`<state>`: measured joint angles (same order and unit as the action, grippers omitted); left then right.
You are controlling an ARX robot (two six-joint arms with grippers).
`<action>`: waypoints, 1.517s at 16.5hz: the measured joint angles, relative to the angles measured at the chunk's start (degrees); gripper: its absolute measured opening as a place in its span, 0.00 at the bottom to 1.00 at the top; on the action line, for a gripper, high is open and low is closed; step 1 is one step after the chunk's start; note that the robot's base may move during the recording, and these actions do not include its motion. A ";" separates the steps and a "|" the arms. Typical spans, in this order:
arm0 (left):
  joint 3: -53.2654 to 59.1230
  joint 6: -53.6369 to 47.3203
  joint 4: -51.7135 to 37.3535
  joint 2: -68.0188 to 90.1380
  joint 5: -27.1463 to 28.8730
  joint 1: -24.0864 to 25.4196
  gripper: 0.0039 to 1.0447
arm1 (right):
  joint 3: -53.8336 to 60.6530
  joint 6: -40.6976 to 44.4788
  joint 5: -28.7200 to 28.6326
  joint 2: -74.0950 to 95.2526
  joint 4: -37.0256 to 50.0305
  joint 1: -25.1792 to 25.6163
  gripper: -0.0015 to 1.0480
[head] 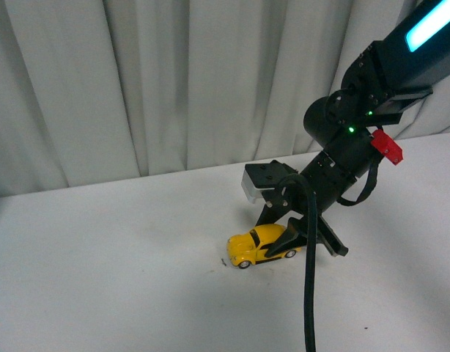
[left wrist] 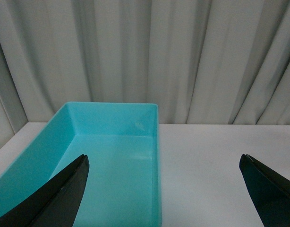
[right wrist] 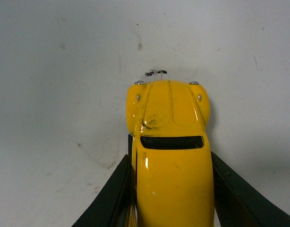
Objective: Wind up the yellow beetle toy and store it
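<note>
My right end effector is down at the tabletop, closed narrowly on the yellow beetle toy. In my right wrist view the two black fingers hug the car's flanks just behind its windscreen. The contact looks snug on both sides, though a thin dark strip along one flank makes that edge hard to read. The toy's rear half runs out of that frame, so I cannot see its back end or any winding part.

From the front view the toy stands on its wheels on the white tabletop, nose pointing to my left, roughly in the middle of the surface. My near finger and a hanging black cable cover its tail. A tiny dark speck lies just ahead of the nose, too small to identify.

My left end effector is spread wide, with only the two dark fingertips showing at the frame's corners. Between them lies a teal bin on the tabletop in front of the pleated curtain. Its near end is cut off, and the part of its floor I can see holds nothing. Neither the bin nor my left arm appears in the front view, so I cannot tell how far the bin is from the toy.
</note>
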<state>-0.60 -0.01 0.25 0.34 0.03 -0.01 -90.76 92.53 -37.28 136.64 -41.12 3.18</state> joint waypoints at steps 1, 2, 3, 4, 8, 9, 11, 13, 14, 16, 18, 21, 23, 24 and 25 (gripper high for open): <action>0.00 0.00 -0.02 0.02 0.00 0.00 0.94 | 0.55 0.11 -0.09 -0.22 0.33 0.35 0.40; 0.00 0.00 -0.02 0.02 -0.02 0.00 0.94 | 1.42 0.22 -0.07 -0.66 0.70 1.01 0.39; 0.00 0.00 -0.02 0.00 0.00 0.00 0.94 | 1.90 0.39 -0.02 -0.81 0.79 1.44 0.39; 0.00 0.00 -0.02 0.00 0.00 0.00 0.94 | 2.54 0.59 -0.07 -1.03 0.96 2.14 0.39; 0.00 0.00 -0.02 0.00 0.00 0.00 0.94 | 4.55 2.01 -0.09 -1.84 1.09 4.90 0.39; 0.00 0.00 -0.02 0.00 0.00 0.00 0.94 | 6.16 3.76 -0.42 -2.43 0.94 7.54 0.39; 0.00 0.00 -0.04 0.00 0.00 0.00 0.94 | 10.54 6.64 -0.48 -4.26 0.68 13.05 0.39; 0.00 0.00 -0.02 0.02 0.00 0.00 0.94 | 11.89 6.86 -0.44 -4.85 0.63 14.32 0.39; 0.00 0.00 -0.02 0.00 0.00 0.00 0.94 | 12.44 7.04 -0.42 -5.16 0.17 15.02 0.39; 0.00 0.00 -0.02 0.00 0.00 0.00 0.94 | 12.79 7.28 -0.35 -5.51 -0.50 15.69 0.39; 0.00 0.00 -0.04 0.00 0.00 0.00 0.94 | 12.85 7.58 0.24 -5.68 -1.03 15.69 0.45; 0.00 0.00 -0.02 0.00 -0.02 0.00 0.94 | 13.97 7.63 2.80 -5.51 -2.95 15.65 0.77; 0.00 0.00 -0.02 0.00 0.00 0.00 0.94 | 13.94 7.63 2.60 -5.53 -2.91 15.74 0.95; 0.00 0.00 -0.02 0.02 0.00 0.00 0.94 | 13.97 7.63 2.62 -5.55 -2.62 15.74 0.93; 0.00 0.00 -0.04 0.02 0.00 0.00 0.94 | 13.97 7.65 2.62 -5.55 -2.45 15.74 0.93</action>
<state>-0.60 -0.01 0.21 0.36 0.03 -0.01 -76.79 100.18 -34.65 131.09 -43.57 18.92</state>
